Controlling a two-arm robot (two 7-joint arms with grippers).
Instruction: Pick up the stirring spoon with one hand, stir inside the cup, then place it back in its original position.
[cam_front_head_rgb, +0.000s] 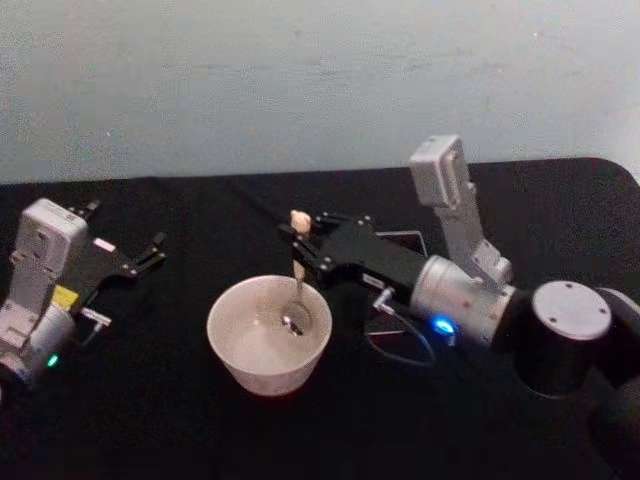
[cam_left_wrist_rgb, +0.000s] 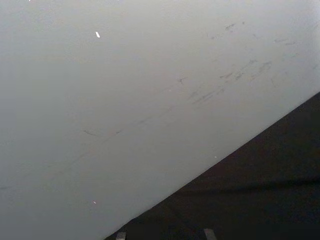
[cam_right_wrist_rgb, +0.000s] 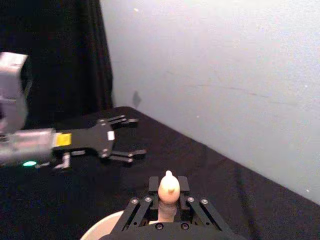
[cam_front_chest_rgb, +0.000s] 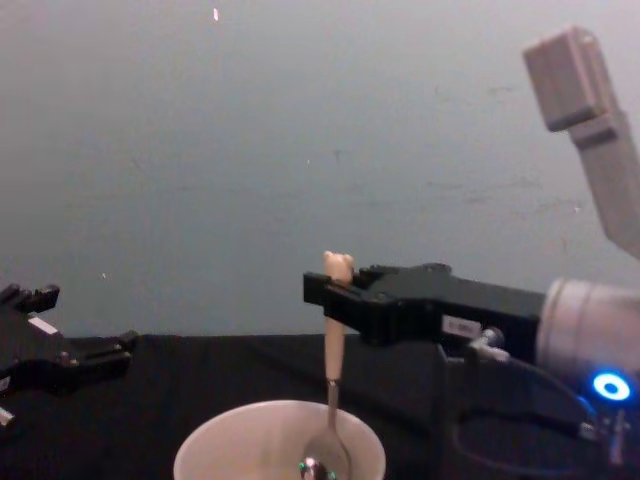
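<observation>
Right gripper (cam_front_head_rgb: 298, 240), reaching in from the right w/ blue ring (cam_front_head_rgb: 438, 326) lit, pinches the spoon (cam_front_head_rgb: 297, 285) by its beige handle just under the bear head. Spoon stands upright, metal bowl down inside the cup (cam_front_head_rgb: 228, 345), mid-table (cam_front_head_rgb: 150, 420). Left gripper (cam_front_head_rgb: 125, 235) sits parked far left, fingers spread, well apart from cup.

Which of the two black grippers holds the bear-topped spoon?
The right gripper, clamping the beige-handled metal stirring spoon in the white cup; the left gripper sits open, empty.
</observation>
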